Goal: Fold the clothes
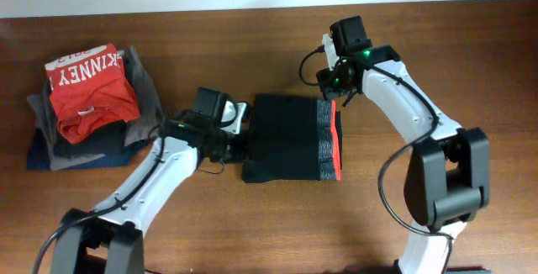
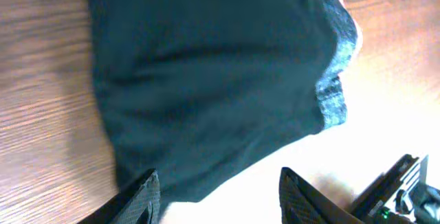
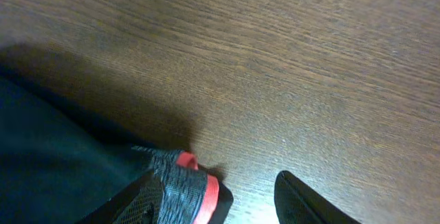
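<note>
The black pants (image 1: 286,138) lie folded into a flat rectangle in the middle of the table, with the grey waistband and its red-orange edge (image 1: 334,139) on the right side. My left gripper (image 1: 233,135) is open at the pants' left edge. In the left wrist view the dark cloth (image 2: 206,80) fills the frame above the spread fingers (image 2: 220,200). My right gripper (image 1: 333,91) is open over the far right corner. In the right wrist view the waistband corner (image 3: 189,186) lies next to the left finger of the open jaws (image 3: 220,203).
A stack of folded clothes stands at the left, with a red "KINNEY" T-shirt (image 1: 88,85) on top of grey and navy garments (image 1: 63,152). The wooden table (image 1: 471,72) shows bare wood to the right and front. Part of the right arm (image 2: 402,189) shows in the left wrist view.
</note>
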`<state>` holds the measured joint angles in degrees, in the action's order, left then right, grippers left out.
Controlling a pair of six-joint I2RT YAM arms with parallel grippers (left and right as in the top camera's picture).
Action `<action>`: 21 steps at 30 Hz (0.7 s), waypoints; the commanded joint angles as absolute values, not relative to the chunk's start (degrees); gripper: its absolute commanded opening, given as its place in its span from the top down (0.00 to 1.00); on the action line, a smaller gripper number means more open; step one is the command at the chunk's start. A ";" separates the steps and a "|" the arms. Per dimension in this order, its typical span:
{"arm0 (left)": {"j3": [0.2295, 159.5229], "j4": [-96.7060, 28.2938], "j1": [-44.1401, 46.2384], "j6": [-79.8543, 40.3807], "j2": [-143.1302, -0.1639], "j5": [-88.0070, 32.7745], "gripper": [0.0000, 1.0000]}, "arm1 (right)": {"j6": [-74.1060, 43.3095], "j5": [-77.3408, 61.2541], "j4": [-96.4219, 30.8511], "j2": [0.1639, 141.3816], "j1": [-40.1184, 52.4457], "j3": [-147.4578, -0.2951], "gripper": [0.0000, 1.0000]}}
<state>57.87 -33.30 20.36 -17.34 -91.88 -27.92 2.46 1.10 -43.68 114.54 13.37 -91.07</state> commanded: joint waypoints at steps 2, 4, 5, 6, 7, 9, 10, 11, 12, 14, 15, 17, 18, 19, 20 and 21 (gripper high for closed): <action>58.17 -31.05 24.93 -22.26 -94.06 -25.69 0.45 | 3.22 1.98 -43.05 119.52 13.06 -91.39 0.42; 58.15 -30.46 26.26 -23.81 -95.98 -25.67 0.44 | 3.22 1.98 -43.27 120.62 13.06 -91.39 0.41; 58.15 -30.41 26.72 -24.73 -96.95 -25.69 0.45 | 3.22 2.00 -43.46 121.32 13.06 -91.39 0.39; 58.17 -30.41 27.20 -26.00 -98.13 -25.69 0.44 | 3.22 2.00 -43.81 121.75 13.06 -91.39 0.39; 58.17 -30.44 27.55 -26.85 -99.63 -25.69 0.45 | 3.22 2.00 -44.51 122.41 13.06 -91.31 0.38; 58.17 -30.50 27.59 -27.00 -101.41 -25.91 0.44 | 3.25 2.00 -45.58 122.85 13.06 -91.13 0.38; 58.15 -30.52 27.59 -27.00 -102.19 -25.89 0.45 | 3.53 2.02 -47.05 122.96 13.04 -91.13 0.38; 58.17 -30.46 27.55 -27.00 -102.52 -25.74 0.44 | 3.97 2.02 -48.05 122.96 13.06 -91.13 0.38; 58.17 -30.15 27.35 -26.98 -102.96 -25.45 0.44 | 4.12 2.00 -49.95 122.96 13.06 -91.13 0.37; 58.17 -28.95 26.61 -26.98 -103.55 -24.71 0.44 | 4.10 2.00 -53.63 122.96 13.06 -91.11 0.38; 58.17 -28.29 26.09 -26.98 -103.74 -22.61 0.44 | 4.10 2.00 -54.54 122.96 13.06 -91.02 0.38; 58.17 -27.11 24.75 -26.96 -103.98 -14.87 0.44 | 4.10 2.00 -56.82 122.96 13.10 -90.85 0.38; 58.17 -26.57 23.66 -26.92 -103.98 -10.85 0.44 | 4.08 2.00 -57.65 122.96 13.10 -90.85 0.38; 58.17 -25.28 21.91 -25.98 -103.98 -7.97 0.44 | 4.03 1.48 -58.41 122.96 13.10 -90.85 0.42; 58.17 -24.40 21.06 -25.28 -103.98 -7.81 0.44 | 4.03 0.56 -58.89 122.96 13.10 -90.85 0.43; 58.17 -22.22 19.33 -24.16 -103.98 -7.92 0.44 | 4.03 -1.72 -59.66 122.96 13.13 -90.85 0.46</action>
